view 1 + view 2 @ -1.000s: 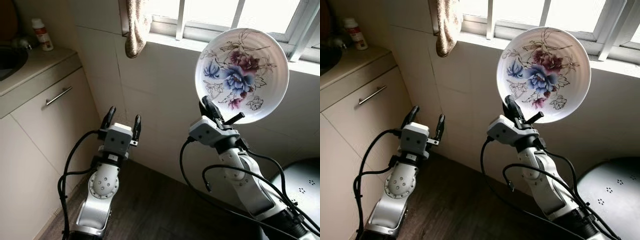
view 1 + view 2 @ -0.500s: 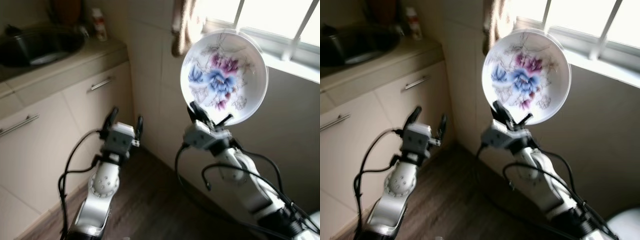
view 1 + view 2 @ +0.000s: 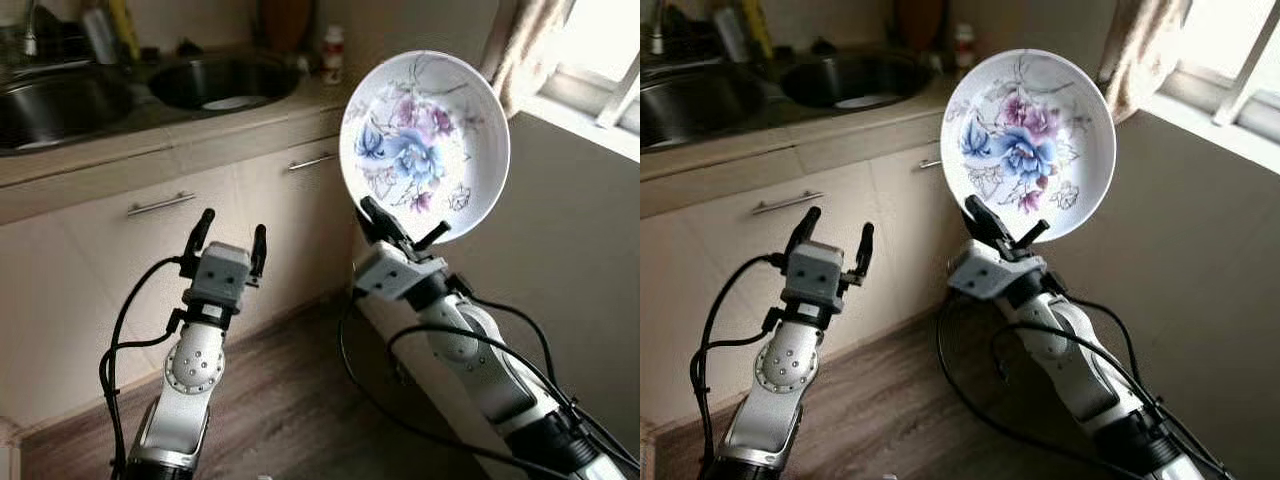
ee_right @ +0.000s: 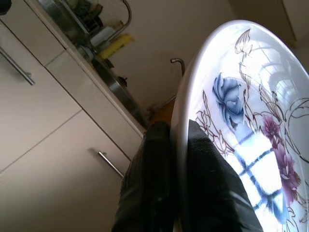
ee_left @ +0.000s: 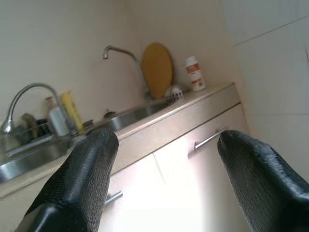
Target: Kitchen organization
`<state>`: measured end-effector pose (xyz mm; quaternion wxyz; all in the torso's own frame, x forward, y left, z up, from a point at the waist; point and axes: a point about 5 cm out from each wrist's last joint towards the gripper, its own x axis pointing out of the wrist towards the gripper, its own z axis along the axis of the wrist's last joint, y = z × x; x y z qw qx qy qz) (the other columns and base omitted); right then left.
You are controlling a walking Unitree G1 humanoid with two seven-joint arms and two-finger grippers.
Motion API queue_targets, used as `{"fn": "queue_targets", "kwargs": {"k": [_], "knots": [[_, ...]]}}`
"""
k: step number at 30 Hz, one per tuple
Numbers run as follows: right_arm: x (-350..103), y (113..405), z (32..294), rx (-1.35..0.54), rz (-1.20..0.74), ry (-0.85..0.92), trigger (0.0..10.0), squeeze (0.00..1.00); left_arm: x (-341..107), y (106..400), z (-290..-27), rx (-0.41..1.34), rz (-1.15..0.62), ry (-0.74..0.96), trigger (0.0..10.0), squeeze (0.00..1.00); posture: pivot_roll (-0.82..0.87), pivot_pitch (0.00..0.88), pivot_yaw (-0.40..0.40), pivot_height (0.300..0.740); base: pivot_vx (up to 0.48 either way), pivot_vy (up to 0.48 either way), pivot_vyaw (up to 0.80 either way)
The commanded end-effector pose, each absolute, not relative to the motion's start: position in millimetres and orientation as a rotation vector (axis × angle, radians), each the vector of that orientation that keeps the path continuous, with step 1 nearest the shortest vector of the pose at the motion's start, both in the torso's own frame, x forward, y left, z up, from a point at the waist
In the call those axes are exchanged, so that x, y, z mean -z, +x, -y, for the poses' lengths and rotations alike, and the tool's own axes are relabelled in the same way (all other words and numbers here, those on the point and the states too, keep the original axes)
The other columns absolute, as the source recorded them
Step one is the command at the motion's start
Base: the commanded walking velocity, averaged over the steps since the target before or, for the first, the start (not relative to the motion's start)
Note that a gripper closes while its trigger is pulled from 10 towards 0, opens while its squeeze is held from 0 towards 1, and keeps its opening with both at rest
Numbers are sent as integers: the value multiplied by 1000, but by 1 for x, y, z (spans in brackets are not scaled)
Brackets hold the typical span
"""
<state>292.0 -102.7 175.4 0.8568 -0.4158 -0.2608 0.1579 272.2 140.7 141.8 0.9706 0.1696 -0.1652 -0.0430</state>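
Observation:
A white plate with blue and purple flowers (image 3: pixel 424 145) stands on edge, its face toward me, held up at chest height. My right gripper (image 3: pixel 400 226) is shut on its lower rim; in the right wrist view the rim (image 4: pixel 212 87) runs between the two black fingers (image 4: pixel 149 179). My left gripper (image 3: pixel 228 236) is raised to the left of it, open, with nothing between its fingers (image 5: pixel 82 179). It points at the cabinet fronts below the counter.
A counter with two dark sinks (image 3: pixel 225 80) runs along the left, with taps (image 5: pixel 118 50), a round yellow board (image 5: pixel 157 70), a white bottle (image 3: pixel 332 52) and other bottles. Cream cabinet doors with bar handles (image 3: pixel 160 204) stand below. A curtain (image 3: pixel 520 50) and window are right. Wood floor (image 3: pixel 290 400) lies below.
The whole view has swung left: the counter and sinks have come into sight and the window has slid to the right edge. Both arms keep their pose, plate still held.

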Motion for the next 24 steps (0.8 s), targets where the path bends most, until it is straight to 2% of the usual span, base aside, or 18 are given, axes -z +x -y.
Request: {"fn": "queue_targets", "kwargs": {"k": [1,8,15,24], "knots": [[-181,294,106,-316,565,-864,0,0,-144,272,-140,94,346,341,10000,0,96,0,-54,740,0,0,800],[-182,296,104,-315,565,-834,0,0,-145,272,-141,89,349,341,10000,0,98,0,-55,740,71,0,800],[-185,298,105,-305,565,-793,0,0,-146,272,-140,90,351,341,10000,0,99,0,-54,740,250,0,0],[-186,299,103,-300,574,-801,0,0,-146,272,-140,94,352,341,10000,0,100,0,-54,740,250,0,642]]}}
